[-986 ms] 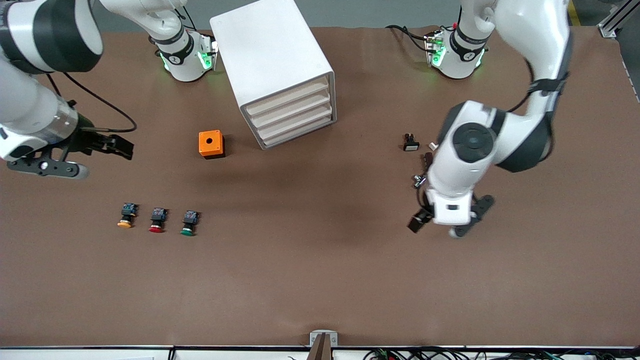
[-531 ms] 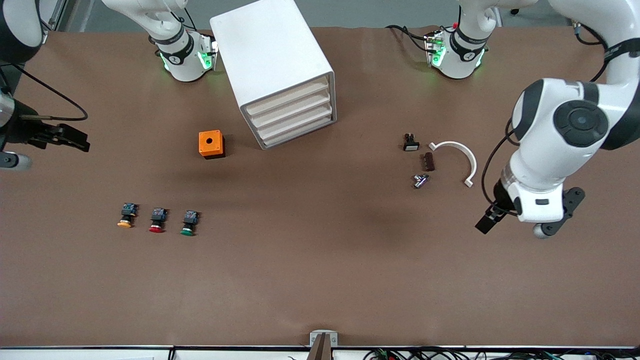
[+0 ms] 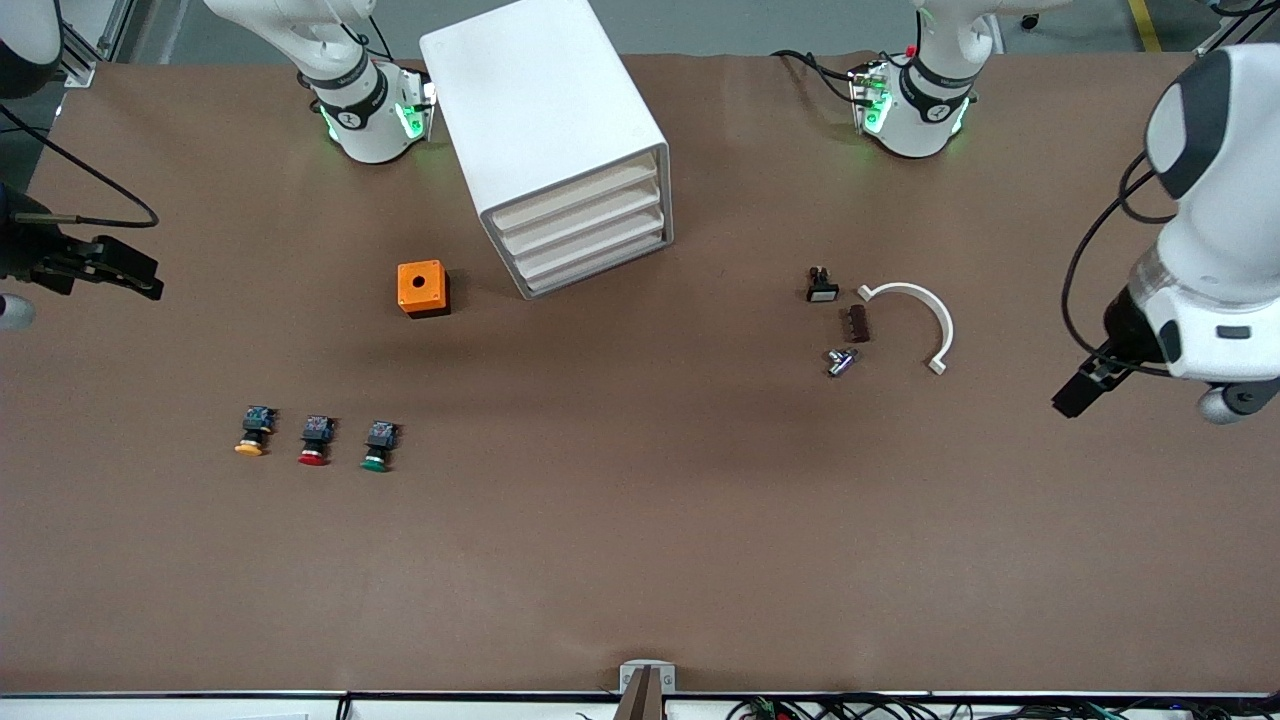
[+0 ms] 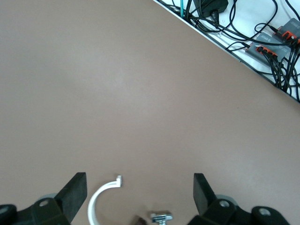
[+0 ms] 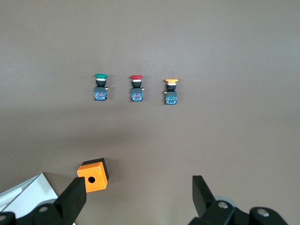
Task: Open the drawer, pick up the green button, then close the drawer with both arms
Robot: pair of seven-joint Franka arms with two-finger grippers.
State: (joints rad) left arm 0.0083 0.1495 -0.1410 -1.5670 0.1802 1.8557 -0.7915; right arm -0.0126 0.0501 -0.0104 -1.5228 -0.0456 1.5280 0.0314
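The white cabinet (image 3: pixel 545 120) stands near the right arm's base with all four drawers shut; the third drawer (image 3: pixel 588 247) is flush. The green-capped button (image 3: pixel 377 446) lies on the table beside the red one (image 3: pixel 315 440) and the yellow one (image 3: pixel 253 431); it also shows in the right wrist view (image 5: pixel 100 86). My right gripper (image 3: pixel 125 275) is open and empty over the table edge at the right arm's end, its jaws wide apart in the right wrist view (image 5: pixel 139 192). My left gripper (image 3: pixel 1085 392) is open and empty over the left arm's end, also open in the left wrist view (image 4: pixel 139 192).
An orange box with a round hole (image 3: pixel 422 288) sits beside the cabinet. A white curved clip (image 3: pixel 915 310), a small black part (image 3: pixel 822 285), a brown piece (image 3: pixel 858 323) and a metal bolt (image 3: pixel 840 361) lie toward the left arm's end.
The left arm has swung away from the small parts toward its end of the table. The right arm has drawn back toward its table edge. Nothing on the table moved.
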